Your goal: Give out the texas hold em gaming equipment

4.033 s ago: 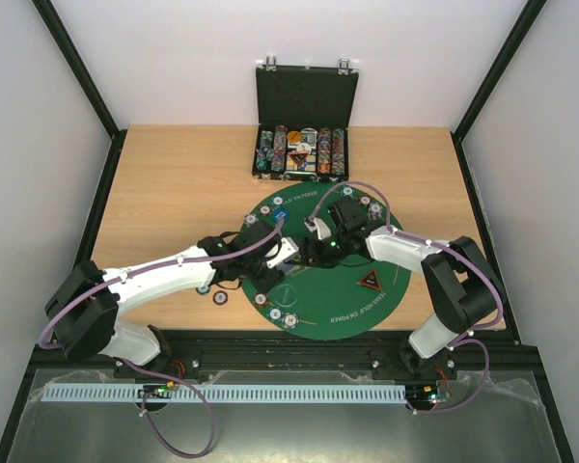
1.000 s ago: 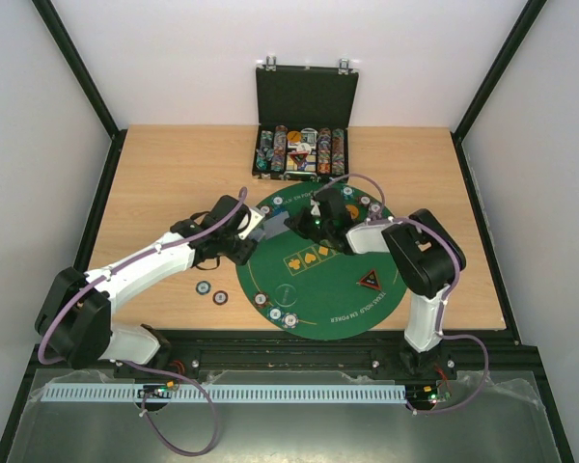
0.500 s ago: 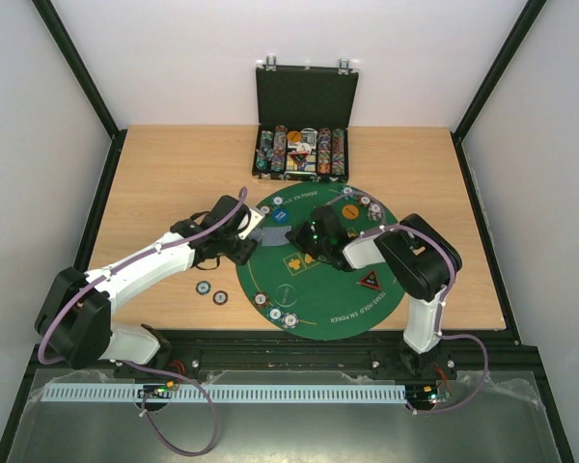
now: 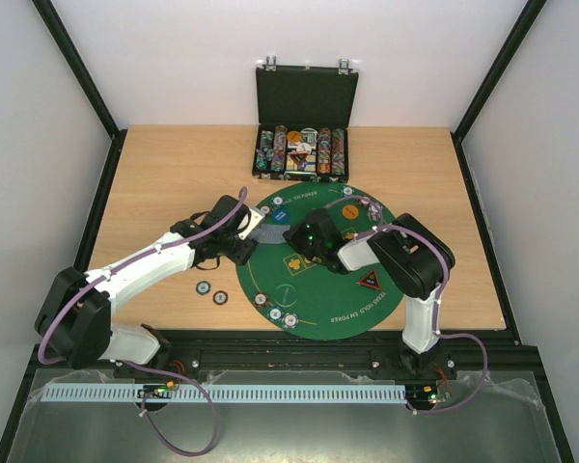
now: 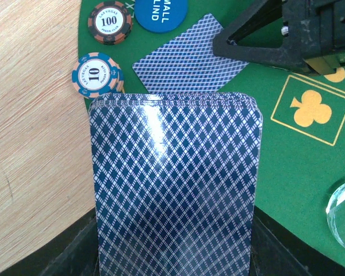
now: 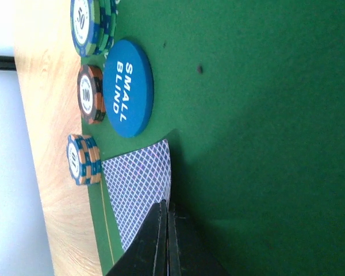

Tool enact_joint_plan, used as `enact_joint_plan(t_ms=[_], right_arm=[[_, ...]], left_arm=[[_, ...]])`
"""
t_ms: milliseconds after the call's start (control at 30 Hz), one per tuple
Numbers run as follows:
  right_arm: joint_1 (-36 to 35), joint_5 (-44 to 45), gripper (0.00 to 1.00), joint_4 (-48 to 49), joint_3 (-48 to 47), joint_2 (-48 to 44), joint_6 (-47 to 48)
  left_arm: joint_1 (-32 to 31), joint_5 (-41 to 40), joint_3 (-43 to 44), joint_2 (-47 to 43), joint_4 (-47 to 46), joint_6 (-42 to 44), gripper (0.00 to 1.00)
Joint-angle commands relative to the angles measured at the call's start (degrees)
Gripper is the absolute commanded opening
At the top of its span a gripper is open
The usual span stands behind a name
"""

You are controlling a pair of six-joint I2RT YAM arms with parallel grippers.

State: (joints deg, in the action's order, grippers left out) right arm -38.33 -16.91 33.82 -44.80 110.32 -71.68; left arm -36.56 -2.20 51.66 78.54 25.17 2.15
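Right wrist view first: closed flush on the right gripper (image 6: 167,208), jaws pinched fully together, tips down at the corner of a lone card (image 6: 141,190). Pressing on it or just over it? Hard to call from this angle. Face down on the green mat (image 6: 264,144), close to the mat's left rim. Just beyond it, a short stack of orange-and-blue chips (image 6: 81,160). Next along, a brown 100 chip (image 6: 89,95) tucked against the blue SMALL BLIND button (image 6: 128,87). Further round the rim, a blue-green stack (image 6: 93,26).

Over to the left gripper (image 4: 251,228): clamped on the deck (image 5: 175,190), grey-blue backs up, held level over the mat's left rim at the seam with the worktop (image 4: 174,164). Aimed across at the lone card and the right fingers just past it.

Pulling out to the top view: round mat against the worktop's near edge, about midway along. Orange button (image 4: 348,209) by the mat's far rim, black-and-red triangular marker (image 4: 370,281) toward its right side, rim chips (image 4: 275,311) along its near-left edge. Off the mat, two loose chips (image 4: 212,291) on bare wood near the worktop's near edge, left of the mat. At the middle of the far edge, a black case (image 4: 300,96), lid up, chip rows showing.
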Motion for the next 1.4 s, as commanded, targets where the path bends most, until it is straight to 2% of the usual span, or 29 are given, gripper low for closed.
enact_joint_plan(t_ms=[0, 133, 233, 433, 600, 767, 900, 1000, 1133, 1267, 1367], right_arm=[[-0.59, 2.49, 0.03, 1.61, -2.46, 2.62, -1.62], [-0.61, 2.19, 0.06, 0.78, -2.75, 2.70, -0.86], [-0.61, 3.36, 0.13, -0.76, -2.02, 1.24, -0.04], [-0.61, 7.31, 0.42, -4.10, 1.22, -4.66, 1.72], [-0.52, 13.72, 0.73, -10.17, 5.60, -14.69, 5.78], [1.58, 17.86, 0.86, -18.23, 9.58, -29.07, 16.04], [6.81, 11.69, 0.88, -25.83, 10.54, -38.49, 25.21], [10.13, 2.64, 0.89, -31.57, 9.40, -42.13, 30.81], [10.46, -12.33, 0.89, -40.42, 4.79, -40.10, 36.88], [10.27, -21.40, 0.90, -40.68, 4.12, -37.26, 37.67], [9.07, -25.00, 0.90, -40.71, 3.31, -34.53, 38.76]], left_arm=[[0.43, -0.51, -0.05, -0.21, 0.41, -0.08, 0.58], [0.43, -0.44, -0.02, -0.30, 0.45, -0.07, 0.58], [0.42, -0.44, -0.04, -0.19, 0.41, -0.12, 0.58], [0.42, -0.37, -0.14, -0.37, 0.34, -0.03, 0.58], [0.43, -0.14, -0.24, -0.63, 0.24, -0.04, 0.58], [0.13, 1.01, -0.24, -0.91, 0.15, -0.11, 0.58], [-1.41, 3.15, -0.35, -1.36, -0.28, -0.03, 0.58], [-3.93, 3.98, -0.58, -1.03, -0.55, 0.04, 0.58], [-6.90, 4.53, -0.68, -0.29, -0.73, 0.12, 0.58], [-8.53, 5.23, -0.77, 0.20, -0.78, 0.18, 0.58], [-9.17, 5.74, -0.90, 0.24, -0.88, 0.30, 0.58]])
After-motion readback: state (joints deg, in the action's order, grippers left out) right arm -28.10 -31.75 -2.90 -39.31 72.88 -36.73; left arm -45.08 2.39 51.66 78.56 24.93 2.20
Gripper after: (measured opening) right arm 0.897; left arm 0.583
